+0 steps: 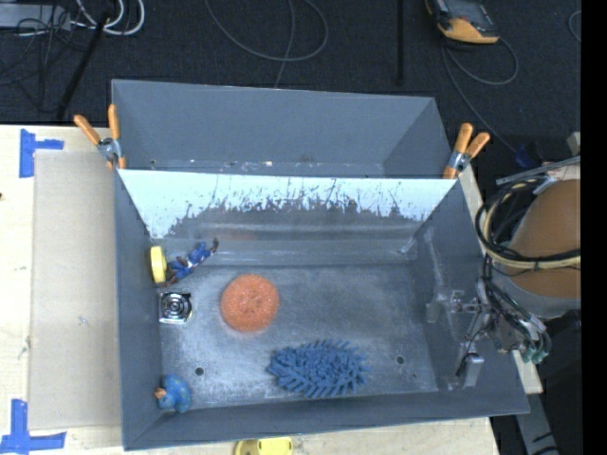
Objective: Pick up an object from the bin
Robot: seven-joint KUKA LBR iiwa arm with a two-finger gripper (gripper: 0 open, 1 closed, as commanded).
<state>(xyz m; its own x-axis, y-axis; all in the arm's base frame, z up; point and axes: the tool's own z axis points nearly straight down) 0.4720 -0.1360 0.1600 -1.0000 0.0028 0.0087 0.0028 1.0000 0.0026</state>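
Note:
My gripper [470, 347] hangs over the bin's right wall, apart from all the loose things. Nearest to it lies a blue spiky rubber mat [318, 368] on the bin floor at front centre. Left of the middle rests a round orange scouring pad [250, 302]. Nothing shows in the gripper.
Along the left wall lie a small shiny square metal piece [175, 306], a yellow roll [158, 264] and a small blue toy [197, 253]. A blue figure with an orange part [173, 396] sits in the front left corner. The arm with its orange cover and cables stands at the right.

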